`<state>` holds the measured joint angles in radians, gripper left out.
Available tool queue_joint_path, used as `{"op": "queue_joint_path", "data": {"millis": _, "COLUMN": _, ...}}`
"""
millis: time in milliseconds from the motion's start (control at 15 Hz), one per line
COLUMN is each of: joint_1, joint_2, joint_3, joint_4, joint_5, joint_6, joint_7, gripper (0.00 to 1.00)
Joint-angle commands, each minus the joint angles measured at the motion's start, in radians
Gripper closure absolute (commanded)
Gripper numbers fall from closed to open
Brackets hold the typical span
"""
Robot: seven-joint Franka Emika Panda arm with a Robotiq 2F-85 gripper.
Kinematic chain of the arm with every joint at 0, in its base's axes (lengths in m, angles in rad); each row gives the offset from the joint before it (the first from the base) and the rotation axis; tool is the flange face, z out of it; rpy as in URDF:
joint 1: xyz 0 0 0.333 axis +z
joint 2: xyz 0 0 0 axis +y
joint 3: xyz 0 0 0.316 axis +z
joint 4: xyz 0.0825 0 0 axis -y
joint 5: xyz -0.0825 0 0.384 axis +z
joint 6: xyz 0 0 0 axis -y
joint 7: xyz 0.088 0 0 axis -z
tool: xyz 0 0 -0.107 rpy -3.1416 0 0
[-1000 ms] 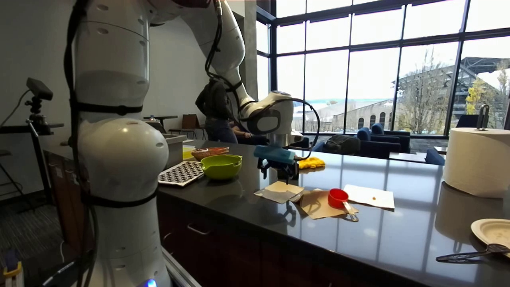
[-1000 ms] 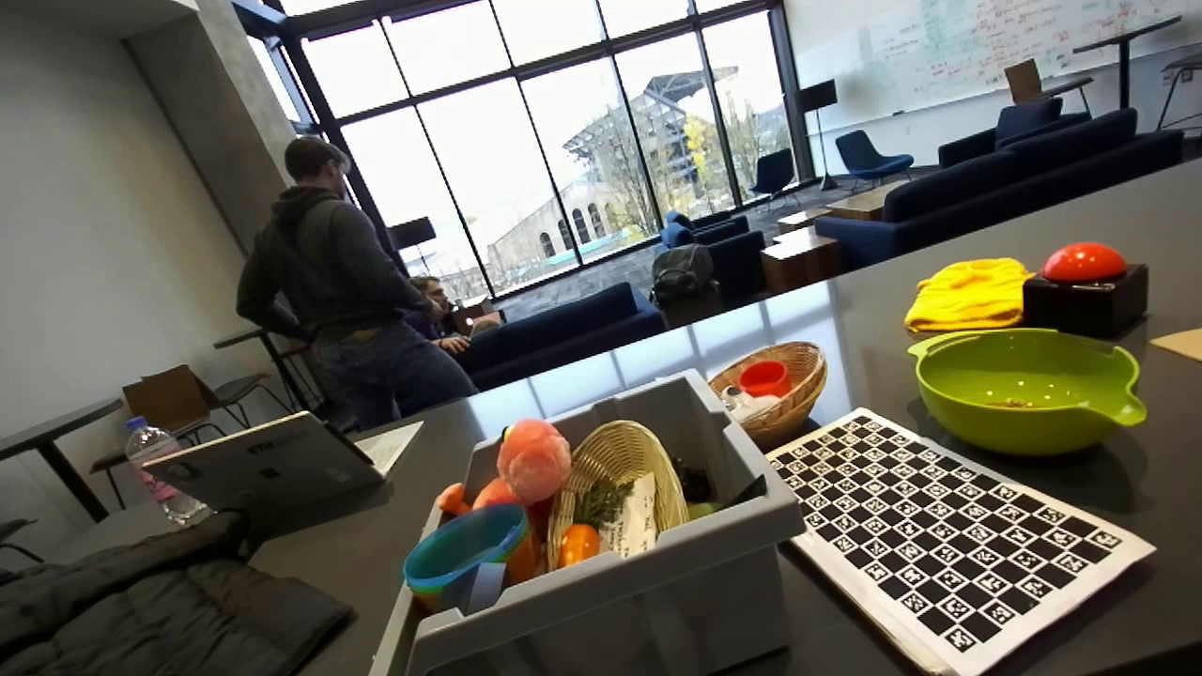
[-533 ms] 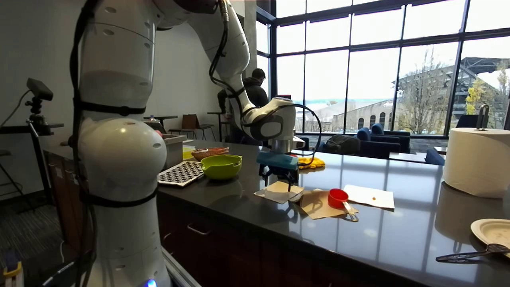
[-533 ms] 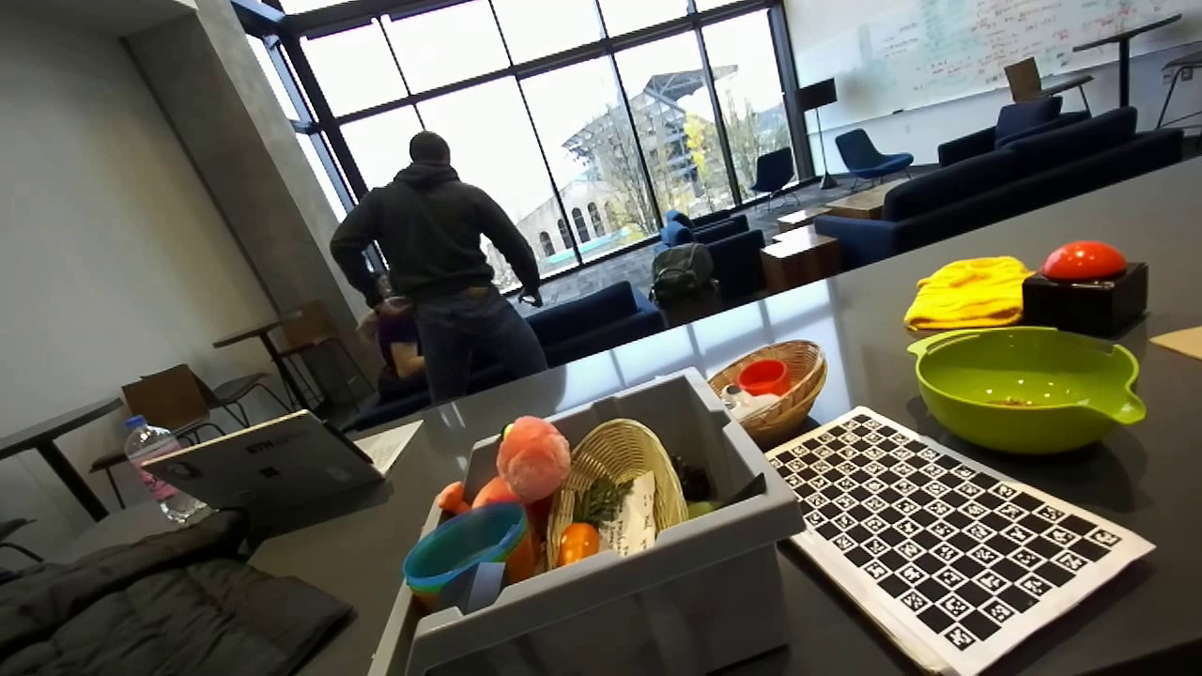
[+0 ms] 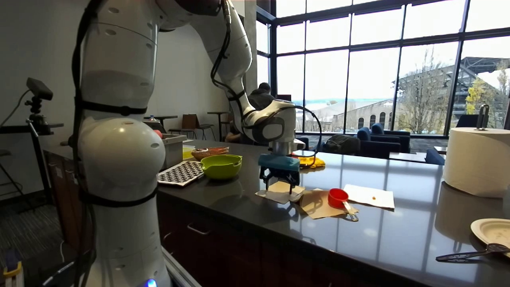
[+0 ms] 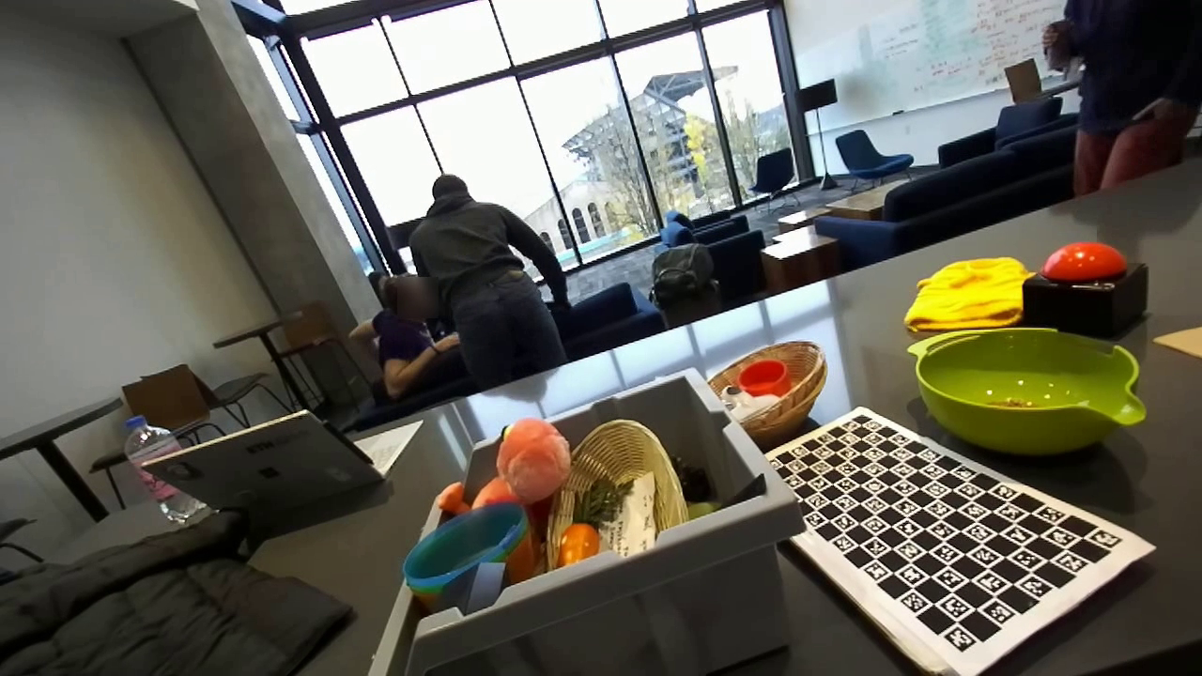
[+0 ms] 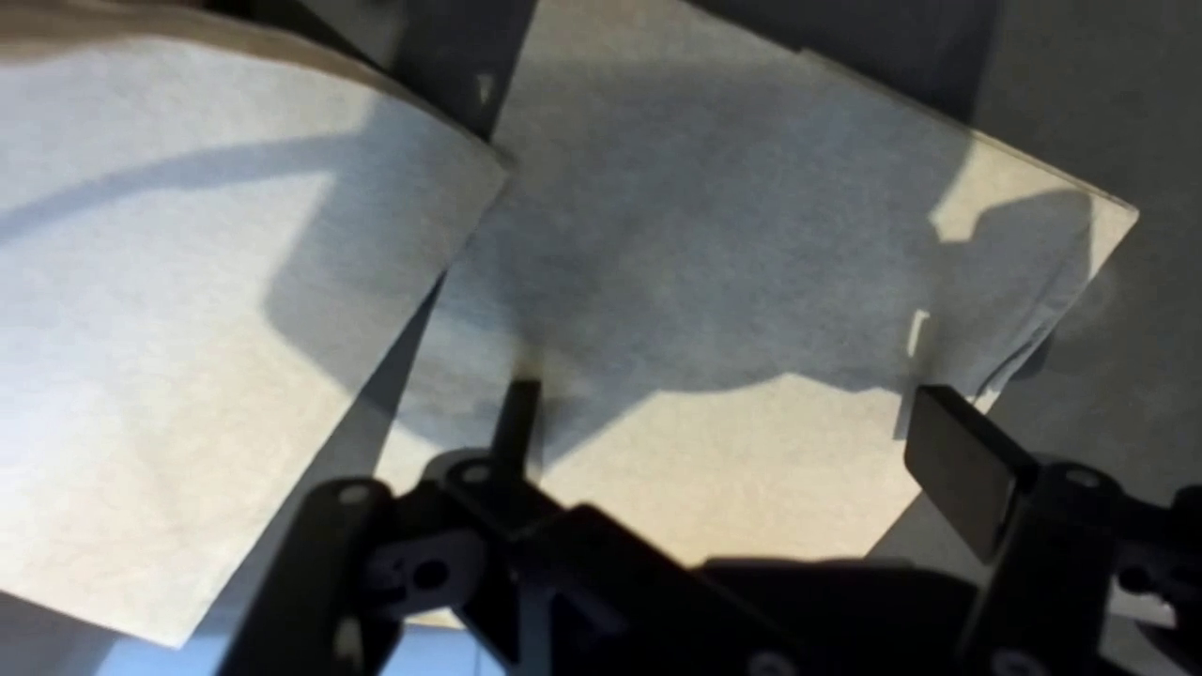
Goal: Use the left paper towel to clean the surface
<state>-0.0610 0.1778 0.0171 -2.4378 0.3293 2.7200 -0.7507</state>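
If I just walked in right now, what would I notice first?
Probably the big white robot arm by the counter, its open hand over a whitish paper towel. Then, in an exterior view, the bright red button on its black box, behind the green bowl.

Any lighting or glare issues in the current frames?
Wrist view: a broad shadow darkens much of the paper towel beneath the pincer; both exterior views: the windows wash out near-white higher up, and the glossy counter mirrors them.
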Motion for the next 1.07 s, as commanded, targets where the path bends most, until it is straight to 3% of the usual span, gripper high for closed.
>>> {"op": "queue_joint_path", "data": {"millis": 0, "joint_1": -0.025, "joint_2": 0.002, "joint_3": 0.011, "joint_4": -0.005, "joint_5": -0.048, "joint_6": 0.013, "joint_7": 0.018, "gripper": 0.00}}
{"op": "queue_joint_path", "data": {"millis": 133, "joint_1": -0.030, "joint_2": -0.001, "joint_3": 0.011, "joint_4": -0.007, "joint_5": -0.056, "joint_6": 0.009, "joint_7": 0.020, "gripper": 0.26}}
{"op": "queue_joint_path", "data": {"millis": 333, "joint_1": -0.040, "joint_2": -0.005, "joint_3": 0.011, "joint_4": -0.005, "joint_5": -0.056, "joint_6": 0.007, "joint_7": 0.015, "gripper": 0.44}}
{"op": "queue_joint_path", "data": {"millis": 733, "joint_1": -0.058, "joint_2": -0.014, "joint_3": 0.008, "joint_4": -0.010, "joint_5": -0.053, "joint_6": 0.015, "joint_7": 0.013, "gripper": 0.92}}
{"op": "queue_joint_path", "data": {"millis": 800, "joint_1": -0.060, "joint_2": -0.016, "joint_3": 0.007, "joint_4": -0.013, "joint_5": -0.053, "joint_6": 0.017, "joint_7": 0.014, "gripper": 0.99}}
{"op": "queue_joint_path", "data": {"millis": 1000, "joint_1": -0.059, "joint_2": -0.021, "joint_3": 0.006, "joint_4": -0.020, "joint_5": -0.061, "joint_6": 0.020, "joint_7": 0.021, "gripper": 1.00}}
